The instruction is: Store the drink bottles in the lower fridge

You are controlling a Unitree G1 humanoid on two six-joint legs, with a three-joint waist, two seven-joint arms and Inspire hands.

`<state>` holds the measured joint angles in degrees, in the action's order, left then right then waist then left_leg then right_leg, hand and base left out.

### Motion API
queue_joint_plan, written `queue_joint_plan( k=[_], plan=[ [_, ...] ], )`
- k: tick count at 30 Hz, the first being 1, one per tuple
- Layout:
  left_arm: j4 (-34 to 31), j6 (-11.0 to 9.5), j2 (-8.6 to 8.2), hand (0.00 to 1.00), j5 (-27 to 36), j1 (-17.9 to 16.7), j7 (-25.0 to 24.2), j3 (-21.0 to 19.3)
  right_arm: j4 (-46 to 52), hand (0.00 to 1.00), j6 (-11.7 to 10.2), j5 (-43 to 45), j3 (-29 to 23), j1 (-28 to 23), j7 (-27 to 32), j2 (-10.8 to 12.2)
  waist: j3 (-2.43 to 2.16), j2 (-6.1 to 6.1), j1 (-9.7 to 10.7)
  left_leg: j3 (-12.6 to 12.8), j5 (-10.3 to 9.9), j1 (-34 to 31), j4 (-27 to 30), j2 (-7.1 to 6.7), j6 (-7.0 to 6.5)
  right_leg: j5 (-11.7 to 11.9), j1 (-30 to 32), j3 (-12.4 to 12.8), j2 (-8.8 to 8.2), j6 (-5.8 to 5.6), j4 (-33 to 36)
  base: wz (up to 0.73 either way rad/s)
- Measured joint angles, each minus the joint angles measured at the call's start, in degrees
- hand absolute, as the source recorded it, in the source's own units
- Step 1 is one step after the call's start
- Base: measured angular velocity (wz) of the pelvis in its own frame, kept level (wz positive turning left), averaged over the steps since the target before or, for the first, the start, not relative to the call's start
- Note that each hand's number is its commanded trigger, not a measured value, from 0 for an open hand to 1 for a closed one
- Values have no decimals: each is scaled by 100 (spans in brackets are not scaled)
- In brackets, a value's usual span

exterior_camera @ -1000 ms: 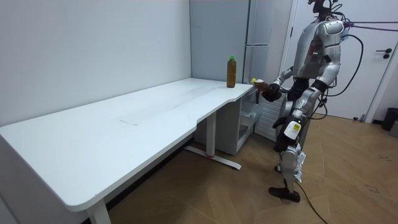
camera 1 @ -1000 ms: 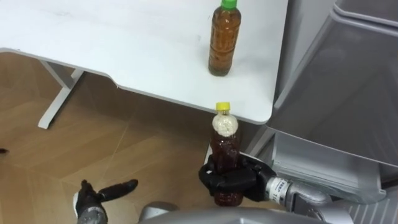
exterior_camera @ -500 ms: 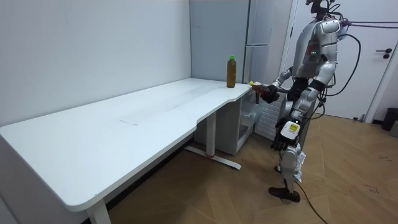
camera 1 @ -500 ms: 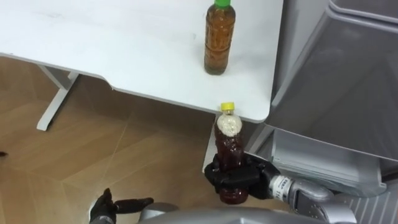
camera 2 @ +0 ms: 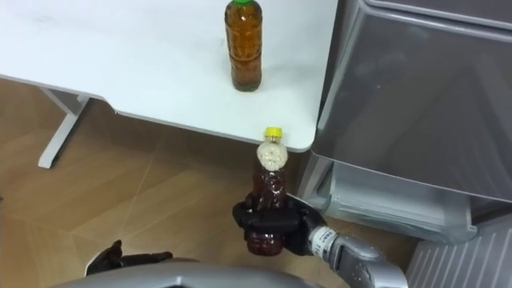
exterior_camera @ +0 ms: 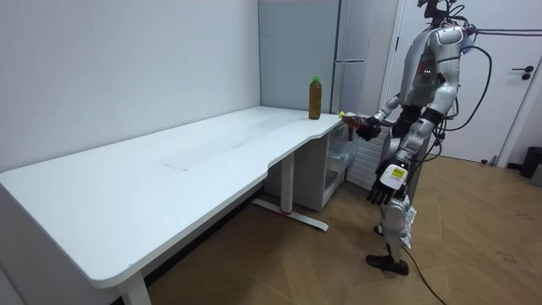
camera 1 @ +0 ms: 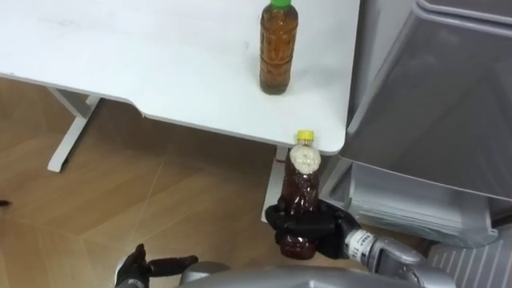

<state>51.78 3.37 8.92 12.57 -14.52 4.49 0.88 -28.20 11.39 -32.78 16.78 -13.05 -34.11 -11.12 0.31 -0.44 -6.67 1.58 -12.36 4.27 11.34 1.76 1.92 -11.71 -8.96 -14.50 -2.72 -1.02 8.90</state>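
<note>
Bottle in the left eye view: a dark brown plastic bottle with a yellow cap (camera 1: 302,188) is held tilted far over in the right hand (camera 1: 326,235), whose black fingers are curled round its lower body, just below the rounded corner of the white table (camera 1: 144,72). On the table, near that corner, stands an amber plastic bottle with a green cap (camera 1: 277,48). The left hand (camera 1: 152,266) hangs low off the table's front edge, fingers loosely straight and empty.

In the room view, the robot stands upright at the table's far corner, beside the tall grey fridge (exterior_camera: 356,34), with the held bottle level with the tabletop.

The right eye view shows the same grip, with the cap overlapping the table's front edge, just left of the corner.
</note>
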Motion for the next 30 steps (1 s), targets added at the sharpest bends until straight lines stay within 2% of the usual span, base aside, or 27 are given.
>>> queue_joint_plan(
  k=[3,9,11,13,16,21,24,30],
  plan=[
    [6,0,-1,0,-1,-2,4,12,-179,100,-16,-295,2,0,-3,50,-9,23,58,5,5,21,-1,-2,-7,15,-20,1,0,-3,0,0],
    [19,4,-3,0,-215,-12,50,46,-489,100,-218,-1445,4,-80,124,78,-6,64,173,17,28,24,5,-6,-30,75,-12,21,-4,-9,1,-1],
    [12,4,-4,0,-213,-11,102,50,-616,100,-220,-2123,-32,-95,306,104,-9,66,212,19,34,23,10,-10,-34,82,-10,31,-9,-12,-8,0],
    [10,4,-8,0,-211,-12,110,89,-1113,100,-199,-2967,-290,-79,831,180,-21,82,214,21,41,36,21,-27,-46,77,3,42,-21,-22,-33,0],
    [11,5,-18,0,-205,-45,133,106,-1669,100,-225,-3707,-526,-80,1313,160,-26,92,193,43,50,40,10,-35,-57,72,17,59,-29,-32,-35,-1],
    [147,-26,-71,0,-208,2,268,111,-2506,100,-534,-4082,-591,-17,1746,185,-42,105,196,91,51,57,-4,-34,-57,72,54,109,-28,-33,-35,-7],
    [236,-45,-101,0,-207,6,279,110,-2742,100,-673,-4167,-651,50,1989,177,-27,111,201,145,51,48,-8,-28,-57,74,72,154,-28,-33,-26,-7],
    [297,-44,-111,0,-209,33,270,116,-2770,100,-684,-4360,-681,57,2203,172,3,110,239,156,44,55,-64,-25,-58,74,111,155,-26,-34,-21,0]
  ],
)
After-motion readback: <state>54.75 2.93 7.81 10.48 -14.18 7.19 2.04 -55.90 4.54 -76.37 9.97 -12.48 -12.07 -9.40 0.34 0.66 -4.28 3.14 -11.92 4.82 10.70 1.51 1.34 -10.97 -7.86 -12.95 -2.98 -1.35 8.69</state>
